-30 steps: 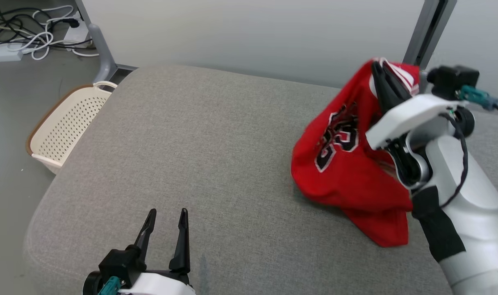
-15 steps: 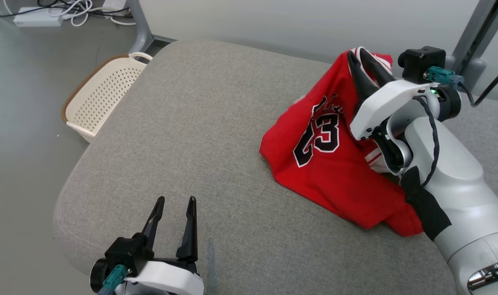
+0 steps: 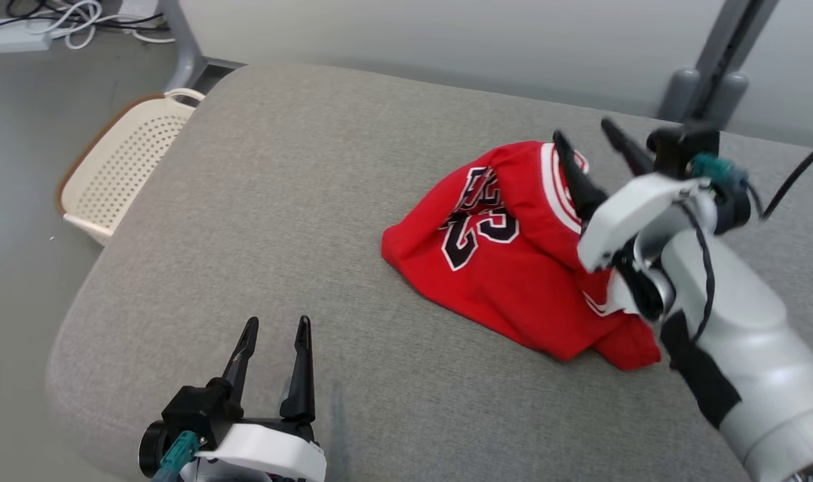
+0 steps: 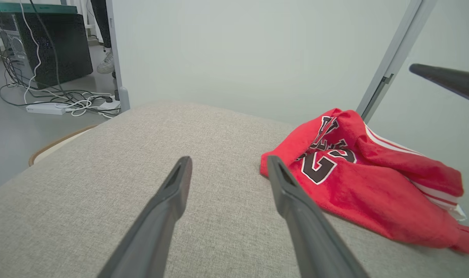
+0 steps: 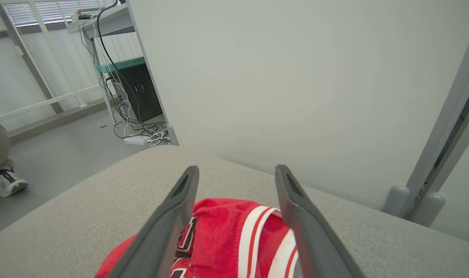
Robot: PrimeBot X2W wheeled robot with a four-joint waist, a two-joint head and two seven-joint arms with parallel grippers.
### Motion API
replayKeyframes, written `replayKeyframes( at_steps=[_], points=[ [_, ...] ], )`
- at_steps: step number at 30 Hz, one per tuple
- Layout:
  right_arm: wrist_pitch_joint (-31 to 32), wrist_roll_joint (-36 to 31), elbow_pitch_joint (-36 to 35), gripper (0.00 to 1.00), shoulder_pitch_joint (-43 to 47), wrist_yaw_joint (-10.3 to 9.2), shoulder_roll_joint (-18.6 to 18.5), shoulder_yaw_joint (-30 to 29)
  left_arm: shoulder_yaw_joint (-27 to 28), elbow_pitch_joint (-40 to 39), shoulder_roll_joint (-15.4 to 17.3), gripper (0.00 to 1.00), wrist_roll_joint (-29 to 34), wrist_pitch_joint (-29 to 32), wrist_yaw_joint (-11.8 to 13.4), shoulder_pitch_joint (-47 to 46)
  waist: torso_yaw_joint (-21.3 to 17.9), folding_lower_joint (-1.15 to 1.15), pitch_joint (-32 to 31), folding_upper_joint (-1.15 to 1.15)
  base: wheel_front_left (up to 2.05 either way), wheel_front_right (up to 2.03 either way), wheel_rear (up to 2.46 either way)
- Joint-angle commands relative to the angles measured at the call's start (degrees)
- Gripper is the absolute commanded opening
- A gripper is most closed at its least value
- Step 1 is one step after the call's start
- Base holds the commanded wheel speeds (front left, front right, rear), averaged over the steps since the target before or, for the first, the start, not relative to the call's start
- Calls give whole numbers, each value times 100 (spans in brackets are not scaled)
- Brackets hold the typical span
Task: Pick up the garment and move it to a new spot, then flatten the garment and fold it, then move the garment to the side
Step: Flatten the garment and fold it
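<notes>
Grey cushion, crumpled jersey, number partly hidden

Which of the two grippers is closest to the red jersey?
The right gripper: its open fingers are spread over the jersey's striped edge, while the left gripper sits open over bare grey cushion, well apart from it.

A lab-like office room: a computer tower, tangled cables and a power strip on grey floor.
</notes>
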Motion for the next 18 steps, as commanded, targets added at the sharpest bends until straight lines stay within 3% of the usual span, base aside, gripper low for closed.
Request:
replayKeyframes(
  at_steps=[1,8,13,18],
  points=[
    [-41,115,-113,100,213,2,-126,102,26,-13,20,100,35,-9,-6,19,-141,0,-45,0,0,0,0],
    [-46,550,-811,100,1240,2,-583,752,87,-29,20,100,87,-8,-23,50,-413,0,-71,0,0,0,0],
    [-49,764,-1186,100,1742,2,-689,818,75,-9,22,100,104,-8,-56,31,-445,0,-46,0,0,0,0],
    [-50,725,-1110,100,1875,2,-804,912,37,12,20,100,111,-8,-71,-26,-357,0,-4,0,0,0,0]
  ],
)
